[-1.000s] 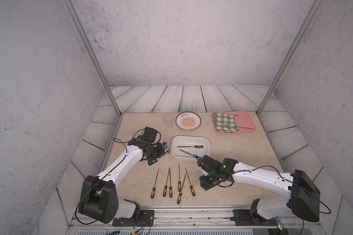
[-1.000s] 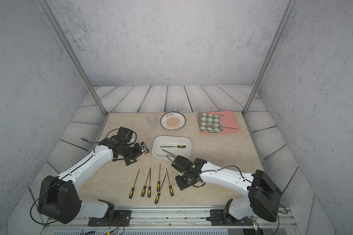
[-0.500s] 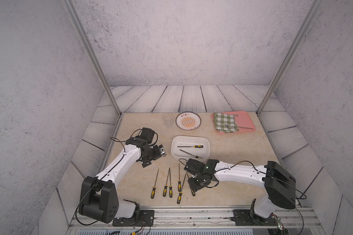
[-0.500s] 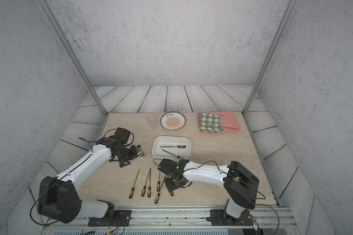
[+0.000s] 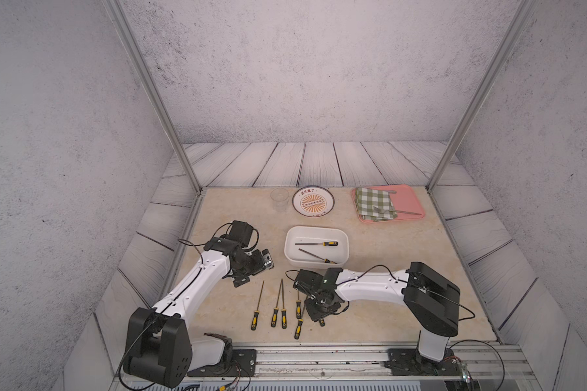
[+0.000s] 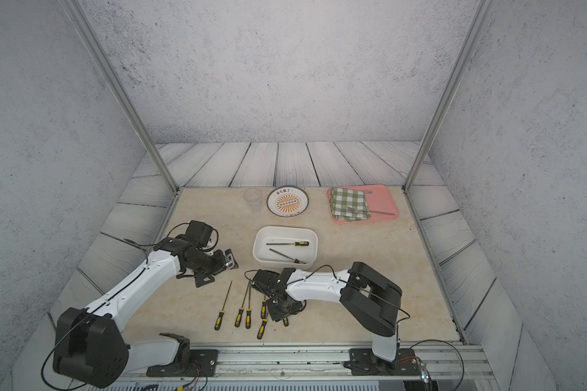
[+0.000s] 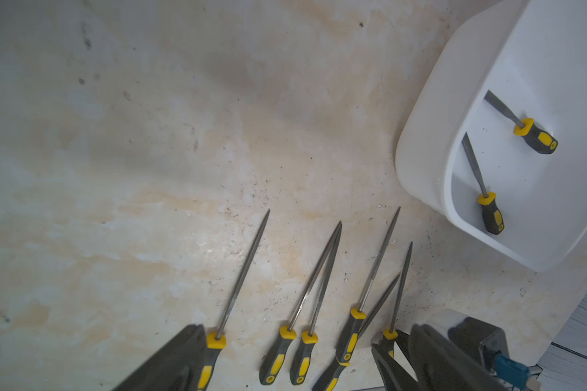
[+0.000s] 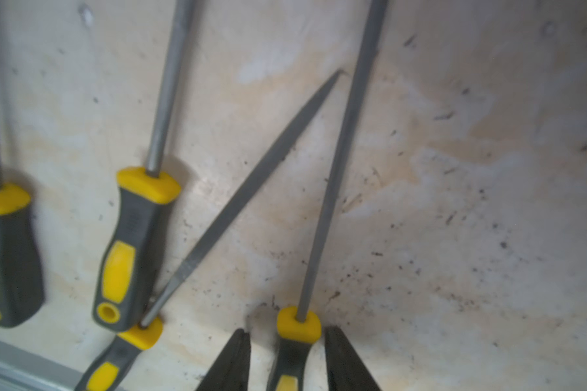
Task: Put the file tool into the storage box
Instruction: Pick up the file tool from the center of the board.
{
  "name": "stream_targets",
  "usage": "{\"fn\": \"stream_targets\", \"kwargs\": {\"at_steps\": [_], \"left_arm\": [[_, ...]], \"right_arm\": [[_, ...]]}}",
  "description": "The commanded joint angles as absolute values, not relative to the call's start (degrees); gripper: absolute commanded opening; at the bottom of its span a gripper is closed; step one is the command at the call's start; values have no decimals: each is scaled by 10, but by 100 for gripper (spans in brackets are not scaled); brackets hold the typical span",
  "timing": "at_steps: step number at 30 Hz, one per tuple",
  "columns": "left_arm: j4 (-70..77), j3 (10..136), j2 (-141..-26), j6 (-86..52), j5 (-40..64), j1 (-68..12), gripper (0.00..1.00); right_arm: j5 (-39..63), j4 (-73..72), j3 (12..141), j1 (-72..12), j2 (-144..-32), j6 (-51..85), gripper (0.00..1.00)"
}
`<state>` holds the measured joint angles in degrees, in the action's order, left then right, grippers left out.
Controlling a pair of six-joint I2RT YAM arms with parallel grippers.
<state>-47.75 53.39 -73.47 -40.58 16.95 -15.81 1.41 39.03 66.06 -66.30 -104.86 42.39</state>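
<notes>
Marbled bench (image 5: pixel 387 237), lower centre: right end effector (image 8: pixel 288 330) straddles file tool (image 8: pixel 339 152), jaws narrowly apart; slanted neighbouring file (image 8: pixel 251 182) could snag on lift.

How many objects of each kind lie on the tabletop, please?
File tools: 8
Storage box: 1
Plate: 1
Clear cup: 1
Pink tray: 1
Checked cloth: 1
Fork: 1
Grey piece under the cloth, kind unclear: 1
Total: 15

Red printed characters noted on rim of round white plate with orange sunburst pattern (image 5: pixel 313 202) in both top views; too small to read. Nothing legible elsewhere.
</notes>
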Motion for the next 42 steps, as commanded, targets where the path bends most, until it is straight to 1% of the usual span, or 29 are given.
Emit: {"fn": "stream_targets", "kwargs": {"at_steps": [1,4,7,10,16,19,21,24,27,29,32,34,37,41,42], "left_arm": [[-472,530,-721,-409,198,-155,100],[-484,539,-717,-401,197,-155,100],[-496,550,-708,-395,188,-155,100],[-498,561,-701,-398,192,-155,100],[-497,573,-702,-418,203,-155,100],[-493,580,-708,-425,188,-156,100],[-502,582,-707,-438,170,-157,99],[-516,584,-690,-468,158,-158,99],[-475,565,-662,-492,169,-160,99],[-462,560,-655,-502,174,-160,99],[-461,569,-662,-501,187,-160,99],[-477,586,-674,-488,194,-160,100],[-505,602,-688,-470,185,-161,100],[-468,592,-689,-449,213,-160,100],[-458,589,-690,-443,221,-161,100]], "right_arm": [[-29,428,670,-676,-1052,429,31],[-47,451,664,-682,-1033,416,20],[-59,488,666,-683,-1008,398,13],[-70,532,679,-682,-974,365,10],[-145,612,740,-673,-899,283,8],[-110,559,732,-640,-835,192,8],[-47,505,722,-602,-799,114,9],[13,480,750,-535,-781,38,9],[95,462,772,-458,-790,-27,11],[121,450,775,-439,-808,-77,11],[119,468,806,-424,-860,-135,10],[128,482,829,-409,-899,-145,9],[140,461,840,-401,-945,-163,9],[80,461,875,-401,-1010,-189,8],[79,463,877,-400,-1023,-202,8]]}}
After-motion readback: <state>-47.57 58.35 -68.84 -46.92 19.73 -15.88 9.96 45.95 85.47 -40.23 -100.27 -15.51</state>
